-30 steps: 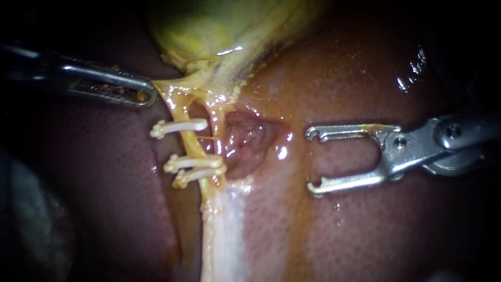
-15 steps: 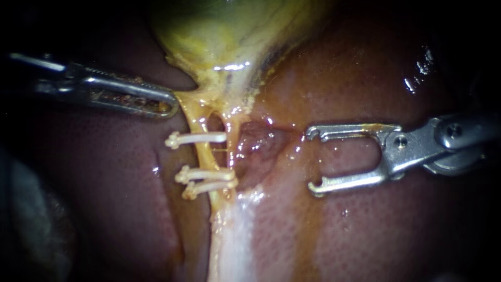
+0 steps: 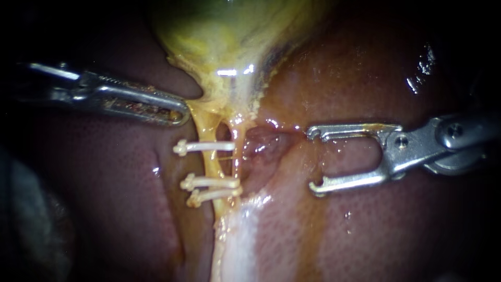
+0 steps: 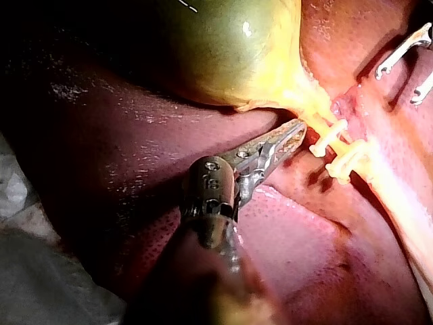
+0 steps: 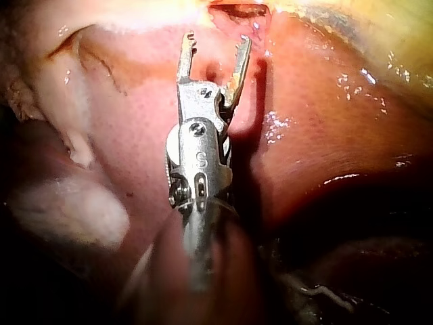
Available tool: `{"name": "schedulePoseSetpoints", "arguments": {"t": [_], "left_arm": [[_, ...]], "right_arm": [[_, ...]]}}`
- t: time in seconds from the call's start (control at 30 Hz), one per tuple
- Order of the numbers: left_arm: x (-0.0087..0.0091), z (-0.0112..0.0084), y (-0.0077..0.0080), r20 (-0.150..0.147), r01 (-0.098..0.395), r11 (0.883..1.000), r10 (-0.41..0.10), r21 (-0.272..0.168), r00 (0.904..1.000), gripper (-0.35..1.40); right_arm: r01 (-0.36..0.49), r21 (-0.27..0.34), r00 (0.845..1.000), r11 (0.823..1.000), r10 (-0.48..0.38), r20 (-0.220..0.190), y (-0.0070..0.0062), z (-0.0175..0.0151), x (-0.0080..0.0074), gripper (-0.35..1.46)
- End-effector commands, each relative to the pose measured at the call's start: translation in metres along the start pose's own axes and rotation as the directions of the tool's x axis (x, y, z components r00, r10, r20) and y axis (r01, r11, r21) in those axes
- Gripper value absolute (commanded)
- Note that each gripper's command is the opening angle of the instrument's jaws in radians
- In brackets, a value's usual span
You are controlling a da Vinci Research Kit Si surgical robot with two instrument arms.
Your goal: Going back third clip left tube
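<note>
Clips [image 3: 209, 182], three small white ones, sit on the left tube [image 3: 209, 162], one under the other. They are just below the tip of the left instrument [image 3: 180, 115], at about its 5 o'clock, close but not touching it. That instrument's jaws are squeezed together on the yellow bottom edge of the gallbladder [image 3: 219, 36], right where the tube starts.

Each clip lies across the tube, its long way running from 9 to 3 o'clock, with its knobby end at 9 o'clock. The lowest one tips a little, more like 8 to 2, and lies just beside the middle one. The tube itself runs from 12 down to 6 o'clock. A second thin yellow tube [image 3: 236, 151] runs beside it, and the clips' ends reach it.

Next comes a wet red hollow [image 3: 261, 146] in the liver [image 3: 120, 183]. Past that, at 3 o'clock from the clips and well apart, the right instrument [image 3: 311, 160] has its jaws spread wide and holds nothing. The hollow and bare liver lie between it and the clips.
</note>
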Motion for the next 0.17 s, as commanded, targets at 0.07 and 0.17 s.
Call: {"name": "schedulePoseSetpoints", "arguments": {"t": [0.07,0.17], "left_arm": [[0.0,0.0,0.0,0.001,-0.001,1.0,0.001,-0.002,1.0,-0.35],[0.0,0.0001,0.0,0.001,-0.001,1.0,0.001,-0.002,1.0,-0.35]], "right_arm": [[0.0,0.0,1.0,1.0,0.0,0.0,0.0,0.0,0.0,0.49],[0.0,0.0,1.0,1.0,0.0,0.0,0.0,0.0,0.0,0.49]]}}
